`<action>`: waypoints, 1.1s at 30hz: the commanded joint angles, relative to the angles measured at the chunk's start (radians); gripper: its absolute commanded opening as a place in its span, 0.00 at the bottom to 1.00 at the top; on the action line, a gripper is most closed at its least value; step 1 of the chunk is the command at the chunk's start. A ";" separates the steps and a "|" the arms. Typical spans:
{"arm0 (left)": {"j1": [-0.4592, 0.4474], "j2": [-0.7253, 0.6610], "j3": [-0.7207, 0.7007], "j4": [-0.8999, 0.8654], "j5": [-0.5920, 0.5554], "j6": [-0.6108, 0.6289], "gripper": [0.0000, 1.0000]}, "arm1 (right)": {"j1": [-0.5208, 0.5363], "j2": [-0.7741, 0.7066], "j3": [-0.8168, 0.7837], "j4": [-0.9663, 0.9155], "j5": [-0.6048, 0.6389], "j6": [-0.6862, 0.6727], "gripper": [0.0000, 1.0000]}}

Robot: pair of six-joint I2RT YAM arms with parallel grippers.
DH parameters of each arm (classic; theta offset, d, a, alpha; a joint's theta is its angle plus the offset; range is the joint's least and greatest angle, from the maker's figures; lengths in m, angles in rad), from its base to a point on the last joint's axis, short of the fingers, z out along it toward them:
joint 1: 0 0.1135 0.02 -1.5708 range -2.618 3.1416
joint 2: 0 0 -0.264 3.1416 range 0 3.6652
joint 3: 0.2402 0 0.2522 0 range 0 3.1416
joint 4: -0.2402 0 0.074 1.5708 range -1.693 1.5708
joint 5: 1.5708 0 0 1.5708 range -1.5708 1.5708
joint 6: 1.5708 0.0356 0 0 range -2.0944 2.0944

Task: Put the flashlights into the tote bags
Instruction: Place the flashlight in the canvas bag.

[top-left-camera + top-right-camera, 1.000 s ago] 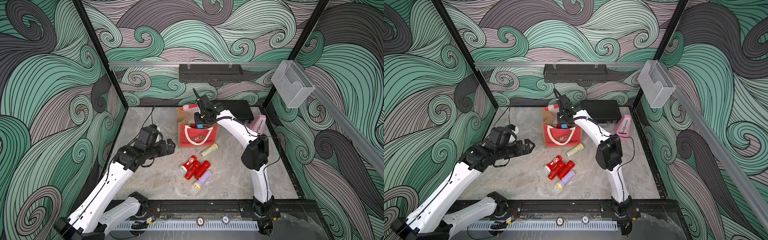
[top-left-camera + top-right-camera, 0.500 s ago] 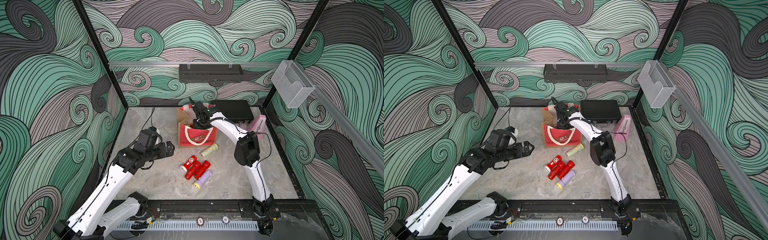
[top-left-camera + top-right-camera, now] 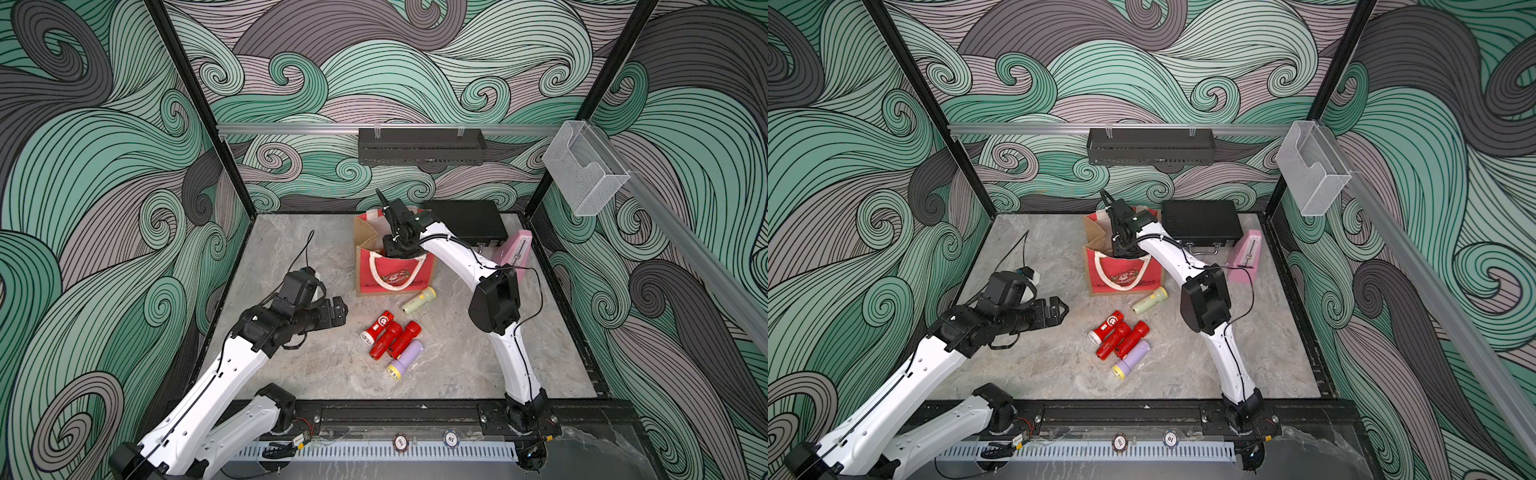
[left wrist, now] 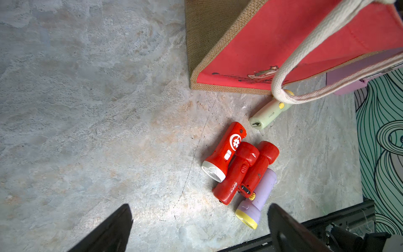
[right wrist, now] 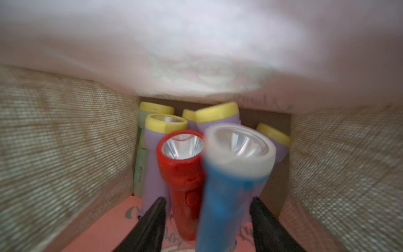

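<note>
Right claw [image 5: 207, 199] in tote bag [image 3: 363, 270], parted, blue flashlight [image 5: 231, 185] loose; lift out vertically, clearing rope handles [image 3: 374, 270]; left claw [image 4: 199, 207] spread empty, bag's seven o'clock.

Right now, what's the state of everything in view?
tote bag: upright, mouth open
right gripper: open, inside the bag
blue flashlight: in the bag, between the jaws, blurred
left gripper: open, empty
three red flashlights: lying on the table
lilac flashlight: lying beside them
pale green flashlight: lying by the bag
black case: shut
</note>
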 commanded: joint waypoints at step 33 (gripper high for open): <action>-0.232 0.348 -0.112 0.327 0.007 0.132 0.88 | 0.058 -0.803 -0.432 -0.178 0.166 0.264 0.99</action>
